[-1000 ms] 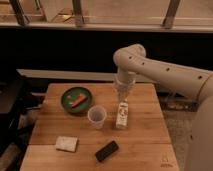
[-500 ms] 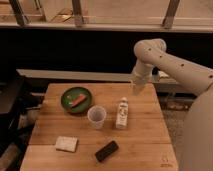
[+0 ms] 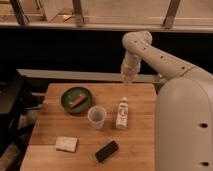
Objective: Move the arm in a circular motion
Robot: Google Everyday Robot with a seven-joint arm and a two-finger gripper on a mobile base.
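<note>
Cream arm (image 3: 150,52) hangs over the table's (image 3: 50,137) far edge; gripper (image 3: 127,77) (finger state: can't tell) could clip the bottle (image 3: 121,112) if the circle dips.

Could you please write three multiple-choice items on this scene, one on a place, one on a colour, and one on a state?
1. Where is the gripper?
A. above the table's far edge
B. inside the cup
C. on the phone

2. What colour is the bowl?
A. red
B. green
C. white

3. How does the bottle stand?
A. tipped over
B. upright on the table
C. held by the arm

Answers:
1 A, it hangs from the arm over the wooden table at its far edge.
2 B, its rim is green.
3 B, it stands untouched beside the cup.
</note>
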